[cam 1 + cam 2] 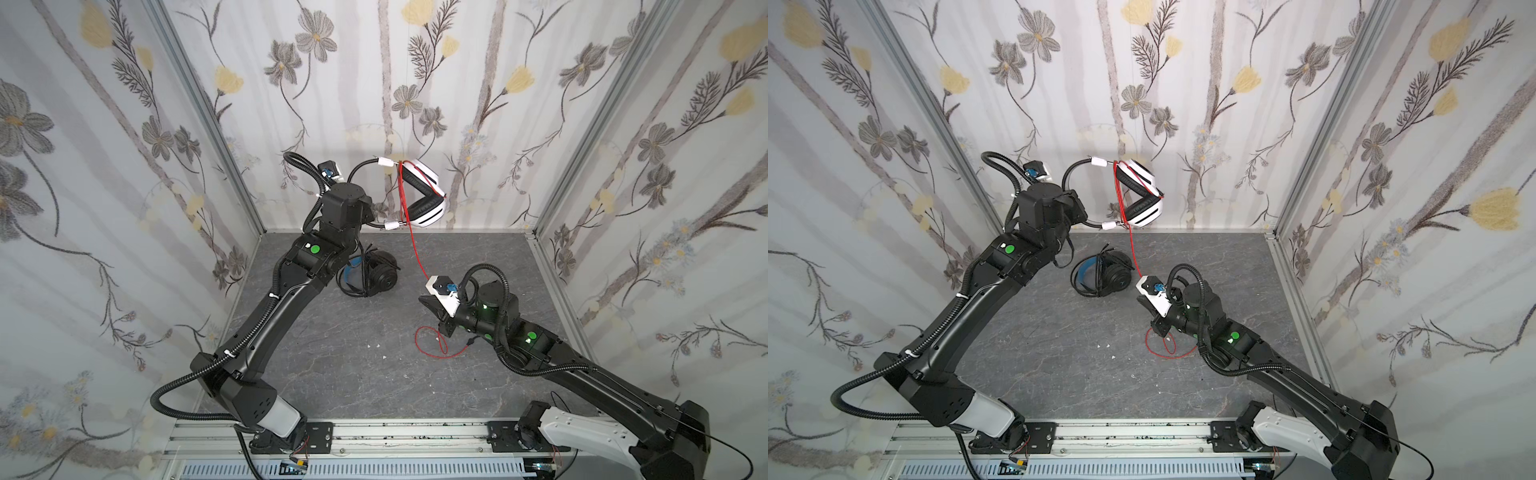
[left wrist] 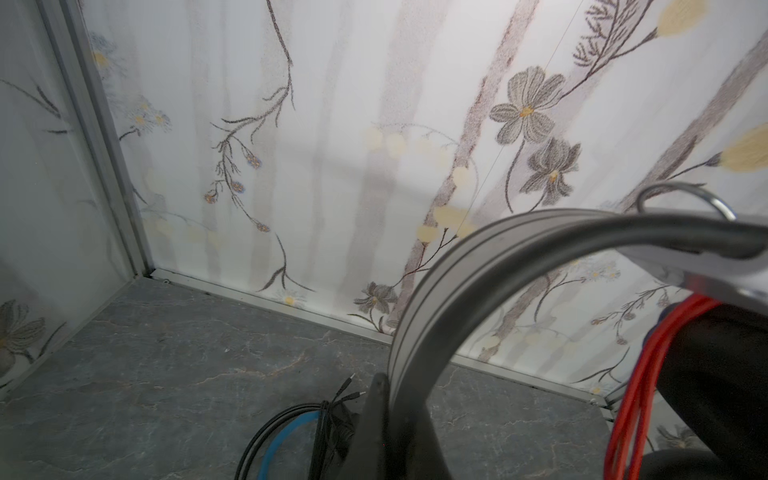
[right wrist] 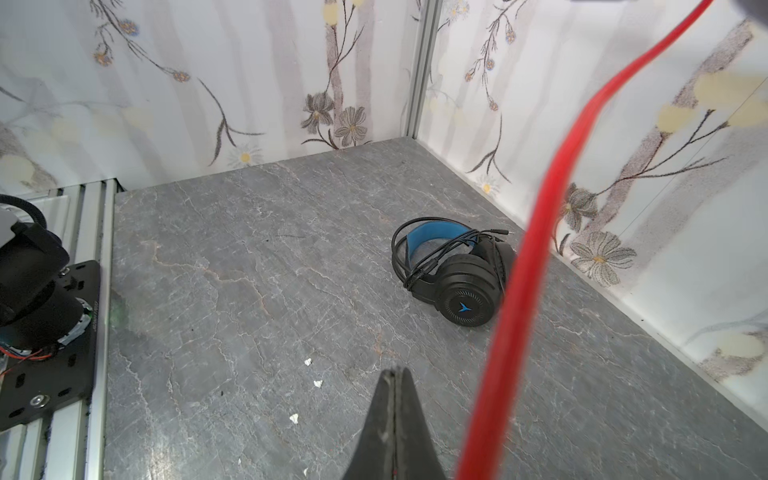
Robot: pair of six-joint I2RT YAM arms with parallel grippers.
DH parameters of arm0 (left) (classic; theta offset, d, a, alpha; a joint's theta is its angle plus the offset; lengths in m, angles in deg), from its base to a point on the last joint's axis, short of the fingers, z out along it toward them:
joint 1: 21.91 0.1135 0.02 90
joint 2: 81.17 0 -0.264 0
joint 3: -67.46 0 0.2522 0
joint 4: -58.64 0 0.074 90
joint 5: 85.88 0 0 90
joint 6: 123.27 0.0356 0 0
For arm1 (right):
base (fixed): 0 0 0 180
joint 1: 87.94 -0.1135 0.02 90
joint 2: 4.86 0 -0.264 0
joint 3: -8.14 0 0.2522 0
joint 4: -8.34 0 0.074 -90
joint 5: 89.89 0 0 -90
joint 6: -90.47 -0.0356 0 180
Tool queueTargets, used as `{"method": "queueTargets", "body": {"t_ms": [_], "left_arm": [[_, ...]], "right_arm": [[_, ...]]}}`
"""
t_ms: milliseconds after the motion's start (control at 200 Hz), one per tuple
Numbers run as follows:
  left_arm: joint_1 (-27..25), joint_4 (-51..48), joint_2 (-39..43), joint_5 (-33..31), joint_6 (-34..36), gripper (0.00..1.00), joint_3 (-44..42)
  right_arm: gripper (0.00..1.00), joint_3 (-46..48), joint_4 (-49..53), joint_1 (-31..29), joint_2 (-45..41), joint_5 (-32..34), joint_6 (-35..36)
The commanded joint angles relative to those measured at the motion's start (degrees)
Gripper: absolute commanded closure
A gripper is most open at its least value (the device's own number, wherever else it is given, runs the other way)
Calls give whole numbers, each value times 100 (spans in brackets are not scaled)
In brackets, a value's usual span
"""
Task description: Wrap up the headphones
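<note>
White headphones (image 1: 430, 214), headband clamped in left gripper (image 2: 390, 419), hung aloft. Red cable (image 1: 413, 245) ran taut past right gripper (image 3: 394, 382), fingers shut, grip unclear. Winding likely needed steady tension, neat adjacent turns.

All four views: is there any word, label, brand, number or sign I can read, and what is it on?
No readable words or numbers in any view.
Black headphones: blue arrow-shaped emblem on the earcup, no letters.
White headphones: no lettering shows.
Arm base motor: possible small print on its rim, too blurred to read.
</note>
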Motion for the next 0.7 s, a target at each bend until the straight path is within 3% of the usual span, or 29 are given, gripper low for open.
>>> {"method": "queueTargets", "body": {"t_ms": [0,185,335,694], "left_arm": [[4,15,-39,-413,456,100,-68],[-153,-415,-75,-447,1456,100,-371],[-271,-1189,-246,-17,2124,100,-357],[-440,-2583,-31,2413,2743,100,-395]], "right_arm": [[99,-223,274,-238,28,380,381],[99,-726,789,-319,59,911,779],[98,-1163,1227,-318,192,1574,1169],[92,-1532,1491,-228,502,2624,1756]]}}
